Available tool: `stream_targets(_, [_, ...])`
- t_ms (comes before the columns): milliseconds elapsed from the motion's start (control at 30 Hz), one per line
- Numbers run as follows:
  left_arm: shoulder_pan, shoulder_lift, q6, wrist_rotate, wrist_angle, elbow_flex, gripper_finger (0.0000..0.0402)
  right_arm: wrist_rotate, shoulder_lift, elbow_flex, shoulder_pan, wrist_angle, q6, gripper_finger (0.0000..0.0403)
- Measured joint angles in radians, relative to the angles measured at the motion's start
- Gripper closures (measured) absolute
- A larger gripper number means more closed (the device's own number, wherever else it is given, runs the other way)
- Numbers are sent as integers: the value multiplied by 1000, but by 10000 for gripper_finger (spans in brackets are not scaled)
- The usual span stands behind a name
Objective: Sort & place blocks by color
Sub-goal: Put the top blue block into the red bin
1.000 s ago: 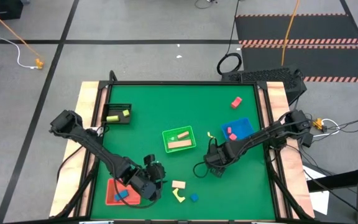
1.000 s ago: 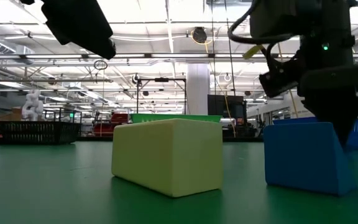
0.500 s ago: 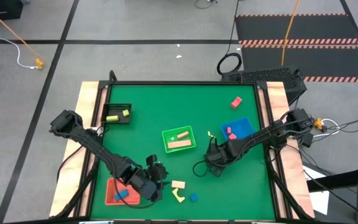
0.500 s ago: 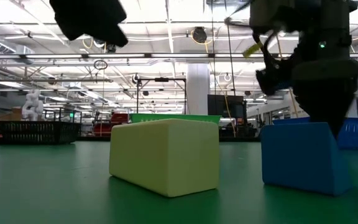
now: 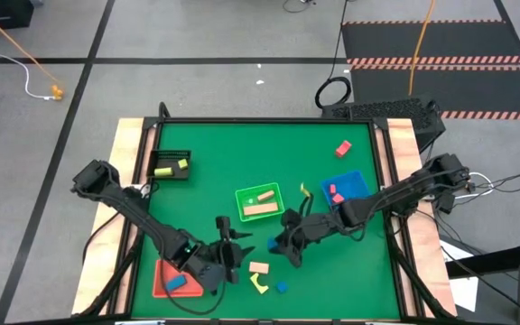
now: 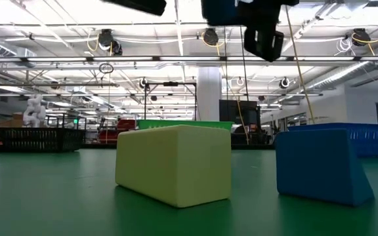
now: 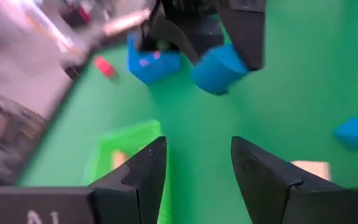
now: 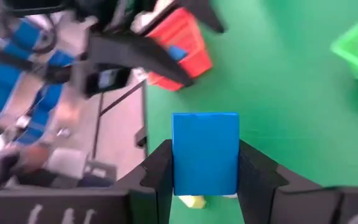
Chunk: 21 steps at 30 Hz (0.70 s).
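Note:
My right gripper (image 8: 205, 180) is shut on a blue block (image 8: 205, 152) above the middle of the green table (image 5: 206, 144). In the left wrist view that blue block (image 7: 219, 68) hangs in the air, facing my left gripper (image 7: 197, 168). My left gripper is open with nothing between its fingers. It hovers near the table's front, beside the red tray (image 5: 162, 271). On the table below lie a cream block (image 5: 260, 268), a yellow arch (image 5: 260, 284) and another blue block (image 5: 282, 287). My right gripper pinches the blue block by two opposite faces (image 8: 180, 165) between its two fingers. The fingers come from the table's right, slanting a little downward. The block is lifted clear of the table and sticks out past the fingertips.
The green tray (image 5: 273, 191) holds cream pieces. The blue tray (image 5: 355, 181) holds pink pieces and the red tray a blue piece. The black tray (image 5: 171, 171) holds a yellow-green bar. A red block (image 5: 343, 148) lies far right. A small yellow piece (image 5: 302, 190) is fixed to my right gripper's cable.
My right gripper has risen from the table with the blue block. It has tipped from pointing down to nearly level and moved toward the table's left, so the block now hangs clear. My left gripper has rolled about its own axis, staying near the red tray.

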Motion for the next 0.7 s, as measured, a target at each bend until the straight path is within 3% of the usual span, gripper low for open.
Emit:
stream_targets(167, [-2,0,297,22,77,0,220,-152,-4,0,-1,43,-10,290])
stream_targets(367, [0,0,590,262,214,0,220,-268,-2,0,-15,37,9,290])
stream_targets(567, [23,-1,697,298,381,0,220,-280,-2,0,-15,38,-5,290])
stream_targets(700, [45,-1,694,346,393,0,220,-280,-1,0,-13,91,-17,290])
